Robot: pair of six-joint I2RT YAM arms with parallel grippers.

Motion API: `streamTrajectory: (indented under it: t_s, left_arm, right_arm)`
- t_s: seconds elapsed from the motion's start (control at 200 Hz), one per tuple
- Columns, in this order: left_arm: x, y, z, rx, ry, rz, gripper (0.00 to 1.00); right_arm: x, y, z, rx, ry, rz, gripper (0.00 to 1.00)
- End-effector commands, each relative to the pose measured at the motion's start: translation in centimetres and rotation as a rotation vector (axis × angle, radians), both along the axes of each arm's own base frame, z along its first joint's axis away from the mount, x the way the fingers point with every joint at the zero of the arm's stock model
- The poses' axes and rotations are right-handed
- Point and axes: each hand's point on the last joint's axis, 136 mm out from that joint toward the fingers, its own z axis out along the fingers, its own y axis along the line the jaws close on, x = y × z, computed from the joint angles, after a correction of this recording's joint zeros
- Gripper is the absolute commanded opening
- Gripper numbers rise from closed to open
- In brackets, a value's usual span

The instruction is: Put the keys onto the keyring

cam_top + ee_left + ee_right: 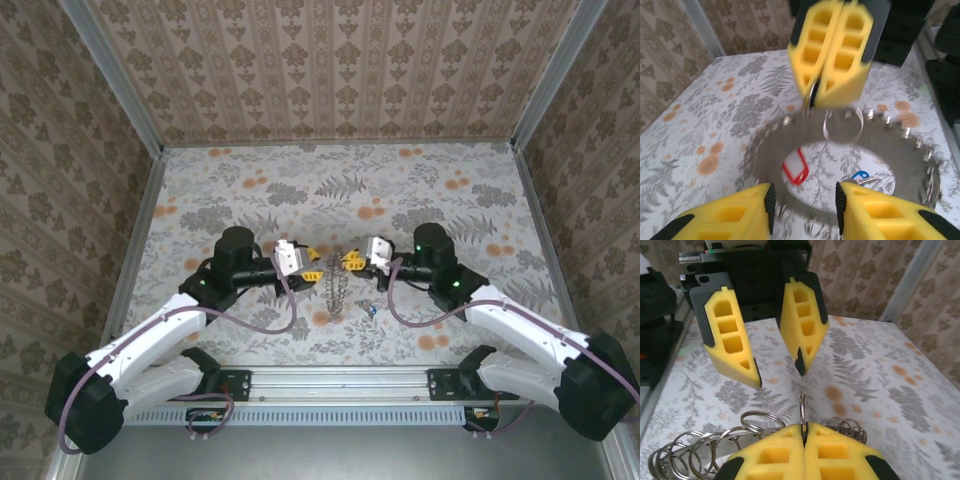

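Observation:
The keyring (337, 288), a wide grey hoop edged with small split rings, hangs edge-on above the table between both grippers. My right gripper (352, 262) is shut on one small split ring (803, 410) on the hoop's rim. In the left wrist view the hoop's band (912, 165) faces me, and the right gripper's fingers (830, 55) pinch its top. My left gripper (805, 210) stands open just in front of the hoop, nothing gripped. It also shows in the right wrist view (779, 376). A red-edged white tag and a blue-headed key (860, 176) lie on the table behind the hoop.
The flowered table (400, 190) is walled by patterned panels on three sides. A metal rail (340, 385) with both arm bases runs along the near edge. Small keys (370, 310) lie just right of the hanging hoop.

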Motion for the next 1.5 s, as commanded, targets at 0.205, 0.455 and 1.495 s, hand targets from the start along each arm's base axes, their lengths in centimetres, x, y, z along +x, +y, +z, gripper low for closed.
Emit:
streamTrajectory:
  t_s: [0.205,0.455,1.495]
  left_arm:
    - [2.8,-0.1,-3.1,0.199,0.366,0.223,0.41]
    - [-1.9,-3.5,-8.0,0.483,0.515,0.166,0.42]
    - [-0.7,-9.9,-19.7,0.572,-0.016,-0.364,0.34]
  right_arm:
    - [5.7,-10.0,2.1,-0.094,-0.153,-0.558,0.0]
    - [7.9,-16.9,3.2,-0.023,-0.068,-0.889,0.0]
    - [6.7,-20.8,3.2,-0.036,-0.1,-0.965,0.0]
